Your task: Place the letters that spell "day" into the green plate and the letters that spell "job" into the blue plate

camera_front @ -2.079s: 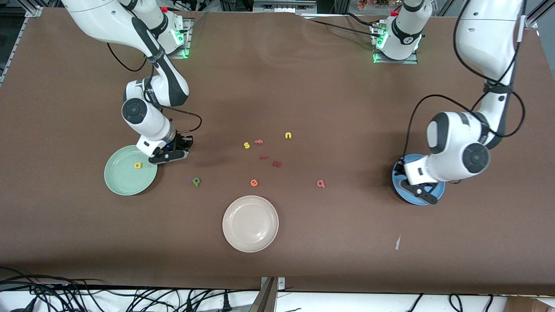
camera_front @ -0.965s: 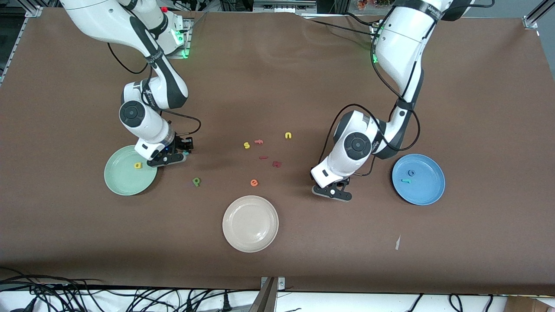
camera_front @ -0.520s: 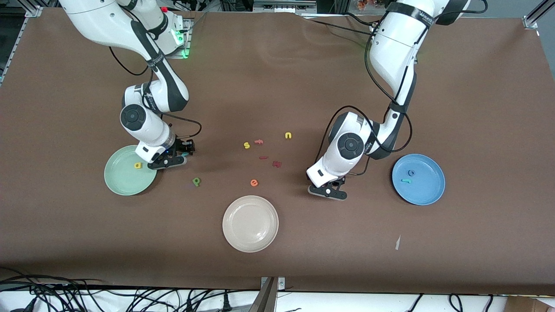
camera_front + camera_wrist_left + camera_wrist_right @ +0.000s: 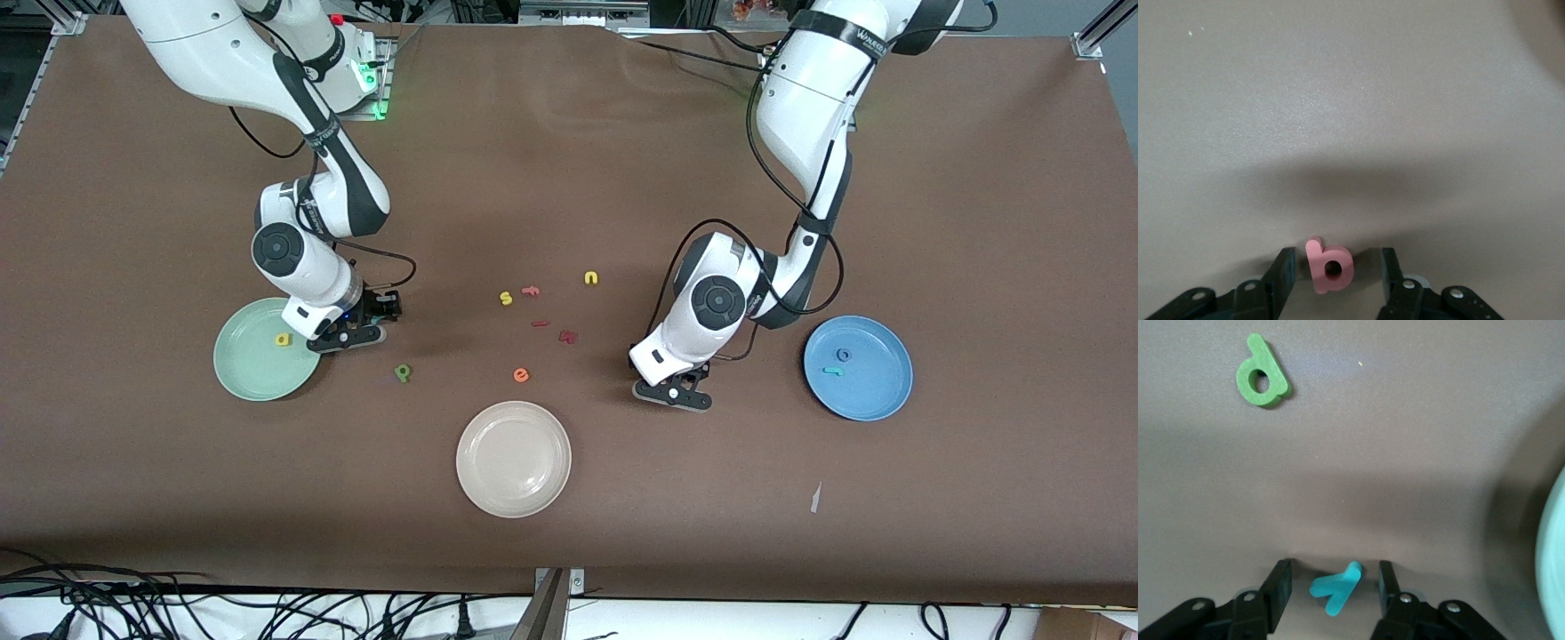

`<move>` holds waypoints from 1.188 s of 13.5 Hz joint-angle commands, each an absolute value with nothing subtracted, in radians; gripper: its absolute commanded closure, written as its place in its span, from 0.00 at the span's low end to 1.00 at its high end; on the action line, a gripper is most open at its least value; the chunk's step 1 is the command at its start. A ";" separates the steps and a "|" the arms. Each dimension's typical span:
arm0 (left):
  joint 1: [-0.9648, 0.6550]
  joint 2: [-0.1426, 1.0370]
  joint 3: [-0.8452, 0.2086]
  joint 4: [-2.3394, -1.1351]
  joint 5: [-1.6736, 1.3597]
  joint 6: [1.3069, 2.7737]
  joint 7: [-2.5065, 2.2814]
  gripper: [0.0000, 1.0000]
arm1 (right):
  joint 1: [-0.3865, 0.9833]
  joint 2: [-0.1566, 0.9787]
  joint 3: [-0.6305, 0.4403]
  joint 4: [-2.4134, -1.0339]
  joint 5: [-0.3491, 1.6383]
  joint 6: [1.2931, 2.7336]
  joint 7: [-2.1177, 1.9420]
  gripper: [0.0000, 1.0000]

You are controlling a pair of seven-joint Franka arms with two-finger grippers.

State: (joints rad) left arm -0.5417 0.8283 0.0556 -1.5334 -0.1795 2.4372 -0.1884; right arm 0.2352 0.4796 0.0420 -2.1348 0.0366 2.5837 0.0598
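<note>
With a (image 4: 283,339) in the green plate (image 4: 244,369) and j (image 4: 833,371) and o (image 4: 843,355) in the blue plate (image 4: 876,396), the right gripper (image 4: 1331,587) brackets y (image 4: 1336,587), the left gripper (image 4: 1333,270) brackets b (image 4: 1329,267), fingers apart, and d (image 4: 403,372) lies mid-bench.

Two white Franka arms w/ glossy rounded shells and dark grey/black joint bands; round dark caps w/ a central hub mark the big joints. Black cables loop along each forearm, strapped on w/ black bands. Left arm (image 4: 805,107) carries black lettering on a band near its top. Bases sit on metal plates, lit green, w/ a red button at each. Right arm (image 4: 307,191) matches. Left gripper (image 4: 673,392) and right gripper (image 4: 348,335): black bodies under white wrist blocks, flat black fingers (image 4: 1283,272), silver screws visible.
</note>
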 commanded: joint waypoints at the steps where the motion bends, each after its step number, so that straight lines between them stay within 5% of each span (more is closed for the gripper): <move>1: -0.554 0.848 0.072 -1.513 -0.183 2.437 -0.181 0.54 | 0.232 0.486 0.046 -2.125 0.049 2.571 0.055 0.44; 3: -0.552 0.848 0.075 -1.513 -0.181 2.437 -0.164 0.77 | 0.233 0.485 0.046 -2.128 0.049 2.569 0.060 0.44; 6: -0.551 0.842 0.081 -1.514 -0.163 2.434 -0.166 0.95 | 0.232 0.486 0.046 -2.128 0.049 2.569 0.058 0.46; 12: -0.415 0.666 0.107 -1.548 -0.129 2.173 0.025 0.95 | 0.232 0.486 0.046 -2.131 0.049 2.569 0.051 0.59; 16: -0.247 0.525 0.106 -1.682 -0.109 2.076 0.268 0.93 | 0.232 0.486 0.046 -2.129 0.049 2.569 0.058 0.65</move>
State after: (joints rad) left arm -0.3152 0.6182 0.1232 -1.5558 -0.1535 2.0827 0.1652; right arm 0.2340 0.4762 0.0366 -2.1327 0.0365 2.5765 0.0597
